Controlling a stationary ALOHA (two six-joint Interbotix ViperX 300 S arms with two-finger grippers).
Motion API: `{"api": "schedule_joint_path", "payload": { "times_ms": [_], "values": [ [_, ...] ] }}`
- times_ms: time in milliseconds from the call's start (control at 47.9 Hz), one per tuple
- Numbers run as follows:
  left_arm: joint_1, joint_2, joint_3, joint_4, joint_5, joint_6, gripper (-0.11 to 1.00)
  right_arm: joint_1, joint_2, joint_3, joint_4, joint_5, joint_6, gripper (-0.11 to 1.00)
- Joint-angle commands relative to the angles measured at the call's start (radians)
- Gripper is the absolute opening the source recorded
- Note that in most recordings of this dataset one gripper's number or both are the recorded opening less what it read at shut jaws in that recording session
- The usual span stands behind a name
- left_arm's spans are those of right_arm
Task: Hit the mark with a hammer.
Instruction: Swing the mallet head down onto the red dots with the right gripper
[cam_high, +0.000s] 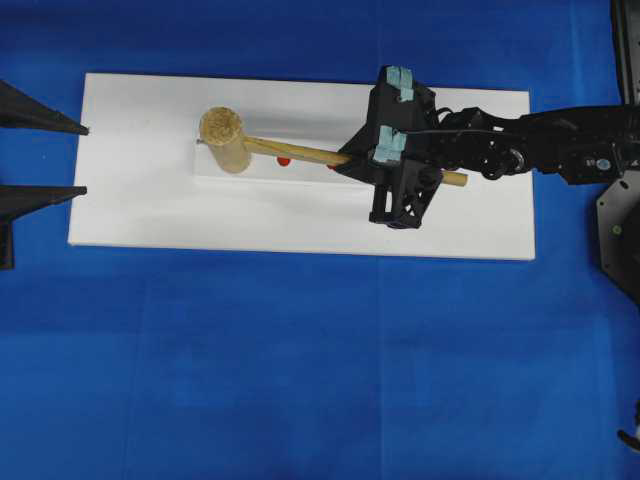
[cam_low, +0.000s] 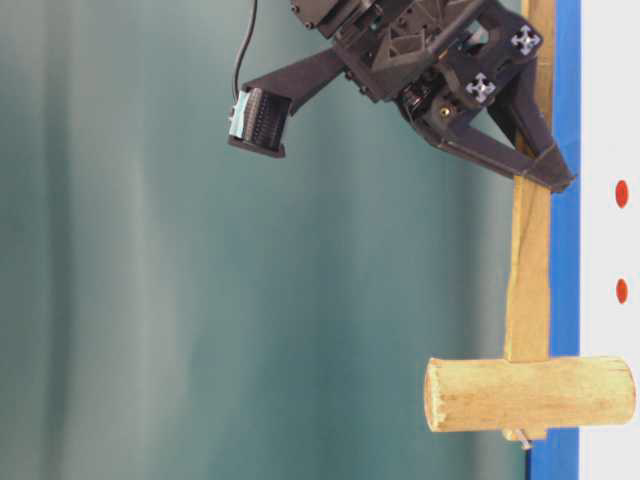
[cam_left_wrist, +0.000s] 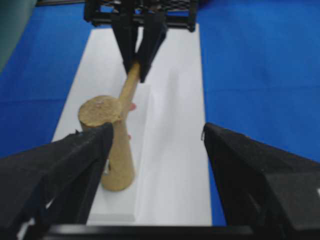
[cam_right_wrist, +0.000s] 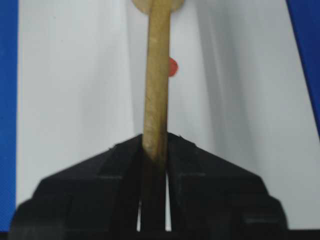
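Note:
The hammer is a tan wooden mallet; its head (cam_high: 225, 139) stands end-down on a low raised white block (cam_high: 262, 172), and its handle (cam_high: 300, 153) runs right. My right gripper (cam_high: 347, 160) is shut on the handle about midway; the wrist view shows the handle (cam_right_wrist: 157, 75) clamped between the jaws of the right gripper (cam_right_wrist: 155, 144). A red mark (cam_high: 284, 160) lies on the block just beside the handle, right of the head, and shows again as the red mark (cam_right_wrist: 173, 66). The table-level view shows two red dots (cam_low: 621, 193). My left gripper (cam_high: 86, 158) is open at the board's left end, holding nothing.
The block lies on a long white board (cam_high: 300, 225) over blue cloth (cam_high: 300, 360). The handle's free end (cam_high: 456, 180) sticks out behind the right wrist. From the left wrist, the hammer head (cam_left_wrist: 111, 142) sits just past the left finger (cam_left_wrist: 65, 160).

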Motion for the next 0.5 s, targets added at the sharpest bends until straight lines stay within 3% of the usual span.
{"api": "schedule_joint_path", "payload": {
  "times_ms": [0, 188, 480],
  "values": [
    [0.002, 0.009, -0.011, 0.0, -0.009, -0.003, 0.69, 0.003, -0.035, -0.008, 0.003, -0.025, -0.005, 0.03],
    [0.003, 0.008, -0.011, 0.0, -0.008, -0.003, 0.69, 0.003, -0.084, -0.003, 0.003, -0.066, -0.005, 0.03],
    [0.003, 0.008, -0.008, 0.0, -0.005, -0.003, 0.69, 0.003, -0.311, 0.094, 0.0, -0.107, -0.012, 0.03]
  ]
}}
